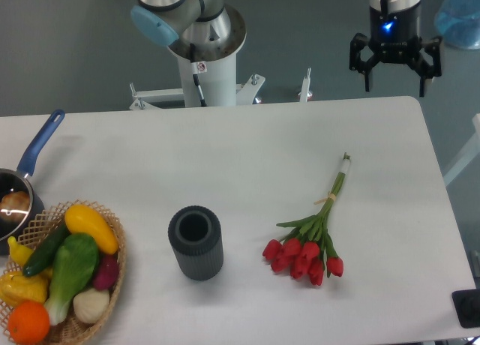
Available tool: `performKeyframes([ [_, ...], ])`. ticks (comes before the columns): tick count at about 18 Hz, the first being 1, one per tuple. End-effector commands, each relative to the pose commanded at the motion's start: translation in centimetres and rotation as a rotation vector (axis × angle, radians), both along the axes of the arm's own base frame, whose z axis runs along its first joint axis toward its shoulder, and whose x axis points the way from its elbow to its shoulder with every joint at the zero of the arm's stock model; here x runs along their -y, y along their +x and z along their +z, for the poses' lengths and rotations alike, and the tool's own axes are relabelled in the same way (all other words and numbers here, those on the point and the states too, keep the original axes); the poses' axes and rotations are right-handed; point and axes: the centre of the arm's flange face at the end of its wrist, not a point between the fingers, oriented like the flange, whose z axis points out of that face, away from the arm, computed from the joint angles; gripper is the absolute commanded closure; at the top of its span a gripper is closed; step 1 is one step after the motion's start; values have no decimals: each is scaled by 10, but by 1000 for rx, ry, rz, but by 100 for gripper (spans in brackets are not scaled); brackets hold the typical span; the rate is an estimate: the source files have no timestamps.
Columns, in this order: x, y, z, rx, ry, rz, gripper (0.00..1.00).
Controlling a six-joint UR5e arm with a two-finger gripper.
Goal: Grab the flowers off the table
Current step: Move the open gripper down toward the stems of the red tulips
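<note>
The flowers (315, 236), a small bunch of red tulips with long green stems tied by a pale band, lie flat on the white table (247, 142) right of centre. Their heads point toward the front edge and the stem ends toward the back. My gripper (395, 76) hangs high at the upper right, above the table's far right corner and well behind the stem ends. Its fingers are spread open and hold nothing.
A dark grey ribbed cylindrical vase (196, 242) stands upright left of the tulips. A wicker basket (112, 232) of vegetables and fruit sits at the front left corner. A blue-handled pan (22, 184) lies at the left edge. The robot base (204, 52) rises behind the table.
</note>
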Motion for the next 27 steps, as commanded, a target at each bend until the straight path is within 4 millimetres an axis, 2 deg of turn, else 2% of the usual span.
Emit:
performKeyframes([
  [7, -5, 1, -2, 5, 17, -12, 0],
  [11, -12, 1, -18, 33, 14, -10, 0],
  [13, -22, -1, -29, 50, 11, -29, 0],
  [16, -39, -6, -58, 108, 9, -26, 0],
  [18, -58, -8, -87, 170, 4, -9, 0],
  [20, -68, -11, -109, 210, -4, -10, 0],
  [27, -82, -23, -158, 303, -3, -27, 0],
])
